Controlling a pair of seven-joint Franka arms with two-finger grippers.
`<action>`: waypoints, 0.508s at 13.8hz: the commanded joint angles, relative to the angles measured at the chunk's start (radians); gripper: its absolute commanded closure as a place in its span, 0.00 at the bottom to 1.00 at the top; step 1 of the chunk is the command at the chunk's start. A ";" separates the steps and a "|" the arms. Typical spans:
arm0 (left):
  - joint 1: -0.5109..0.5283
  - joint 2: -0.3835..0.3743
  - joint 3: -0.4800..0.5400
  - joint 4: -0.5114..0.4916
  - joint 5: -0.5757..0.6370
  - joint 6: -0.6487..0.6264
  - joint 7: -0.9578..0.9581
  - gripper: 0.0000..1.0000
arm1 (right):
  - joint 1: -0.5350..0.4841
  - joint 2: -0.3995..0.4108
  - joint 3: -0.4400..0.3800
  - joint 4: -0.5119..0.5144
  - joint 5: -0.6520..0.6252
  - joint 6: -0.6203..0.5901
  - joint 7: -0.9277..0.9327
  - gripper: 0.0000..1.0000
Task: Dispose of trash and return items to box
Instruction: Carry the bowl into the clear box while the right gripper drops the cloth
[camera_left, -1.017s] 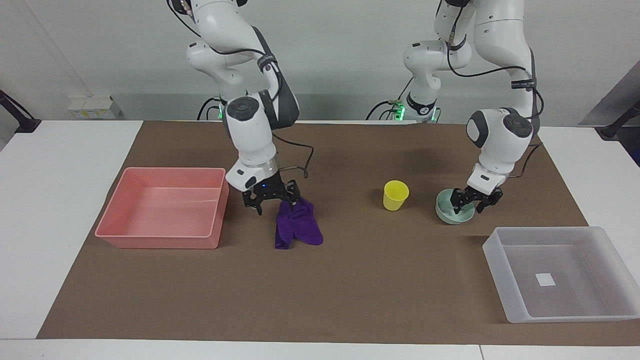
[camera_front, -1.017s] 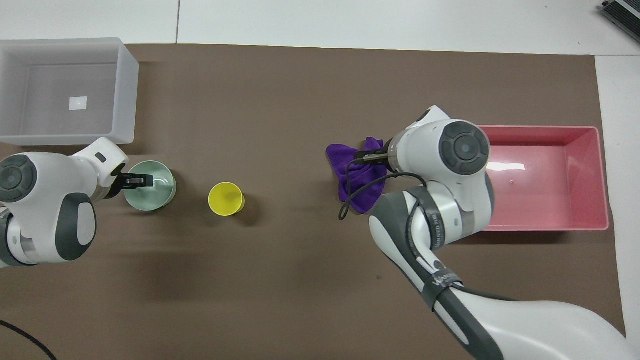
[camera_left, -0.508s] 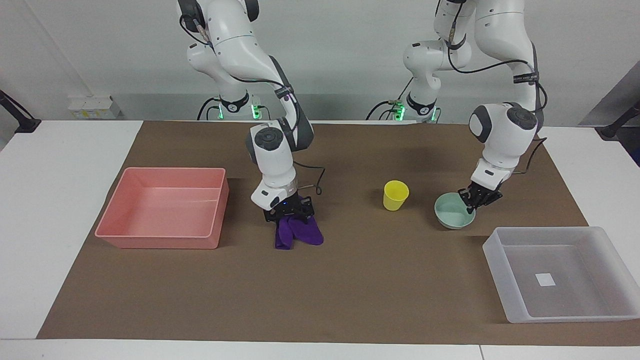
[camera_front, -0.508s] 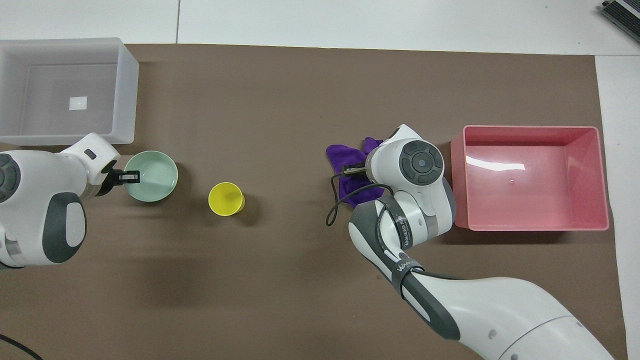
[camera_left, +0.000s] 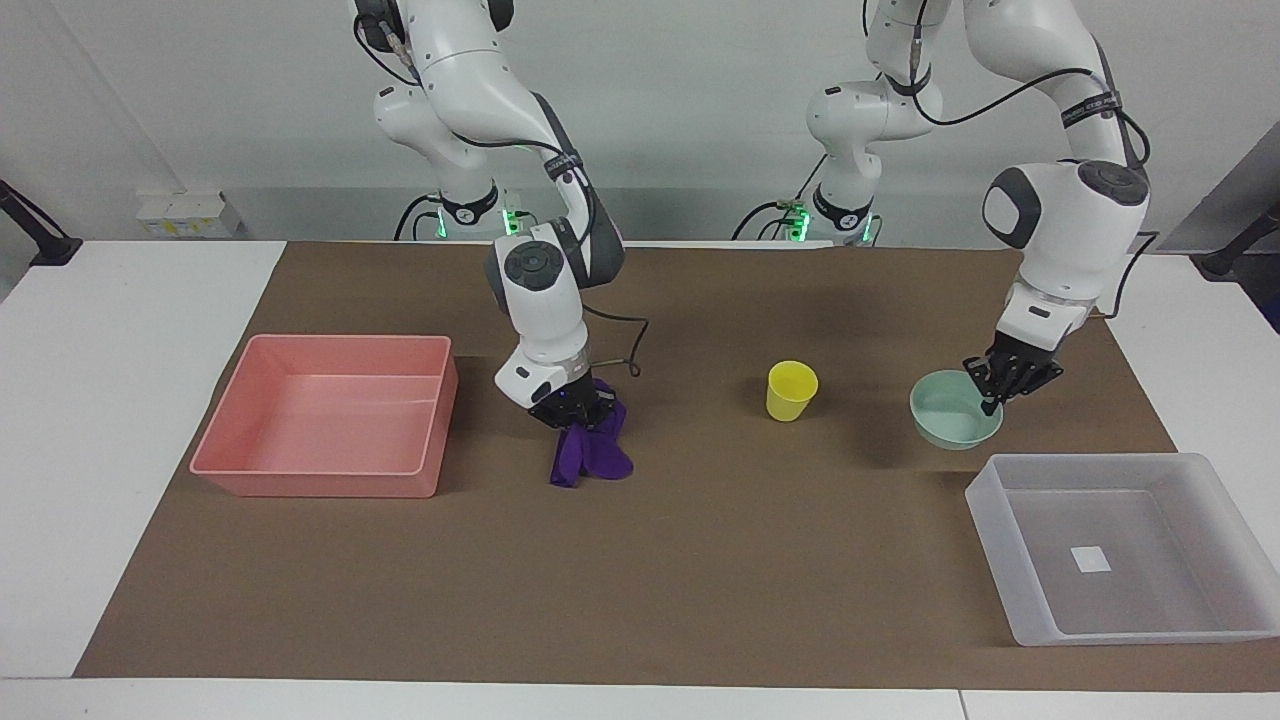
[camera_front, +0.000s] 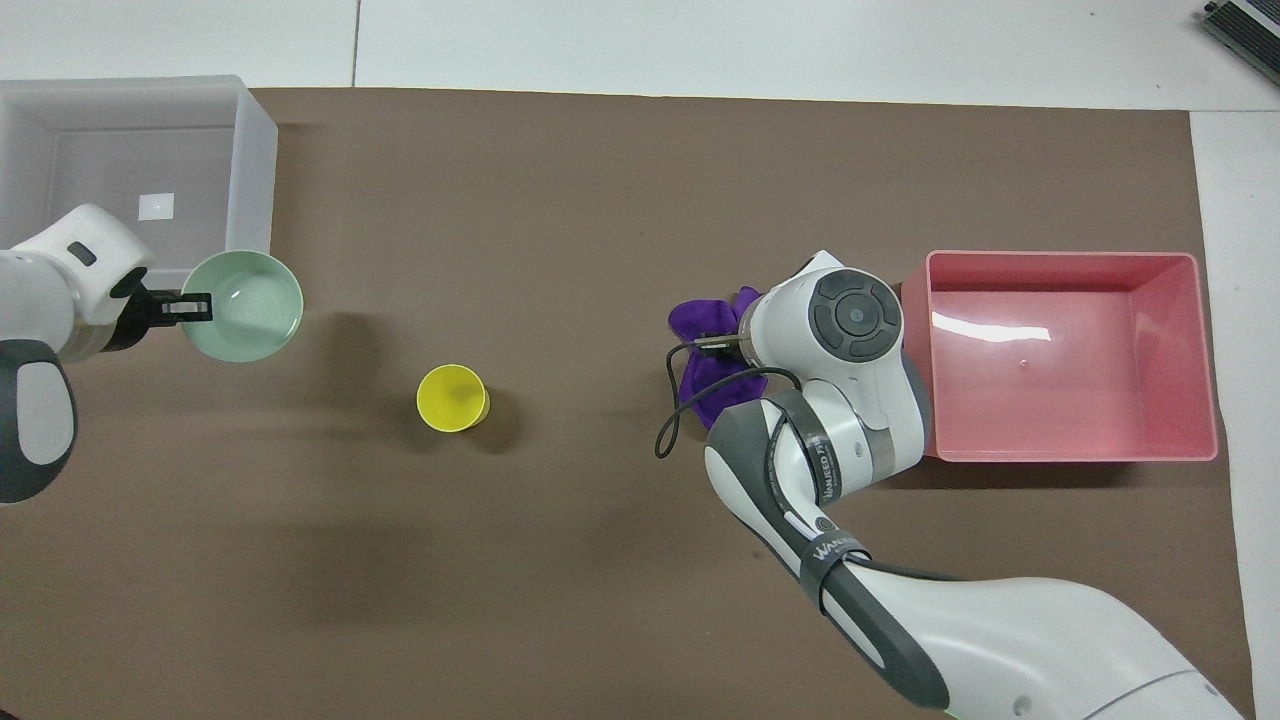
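Note:
My right gripper (camera_left: 575, 405) is closing on the top of the deep purple cloth (camera_left: 590, 452), which lies bunched below it beside the pink tub. In the overhead view the wrist covers a small part of the cloth (camera_front: 703, 385). My left gripper (camera_left: 1005, 385) is shut on the rim of the mint-green bowl (camera_left: 952, 422) and holds it above the mat, close to the translucent box (camera_left: 1140, 590). The overhead view shows the gripper (camera_front: 185, 305) and the bowl (camera_front: 245, 305) at the corner of the box (camera_front: 100, 150). The yellow cup (camera_left: 791, 390) stands upright mid-table (camera_front: 453, 398).
A pink rectangular tub (camera_left: 330, 420) stands toward the right arm's end of the table, empty (camera_front: 1060, 380). The brown mat (camera_left: 700, 580) covers the middle of the table. A black cable (camera_front: 668, 430) loops from the right wrist.
The right gripper is closing on the cloth, gathering it together. The left gripper has lifted the bowl and carried it toward the translucent box.

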 joint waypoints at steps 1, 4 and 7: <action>0.037 0.111 -0.007 0.181 0.015 -0.059 0.016 1.00 | -0.029 -0.103 -0.004 0.020 0.007 -0.102 0.022 1.00; 0.081 0.239 -0.008 0.400 0.015 -0.151 0.029 1.00 | -0.115 -0.200 -0.007 0.034 0.001 -0.162 0.014 1.00; 0.112 0.415 -0.011 0.658 0.011 -0.258 0.030 1.00 | -0.238 -0.270 -0.006 0.035 -0.063 -0.216 -0.084 1.00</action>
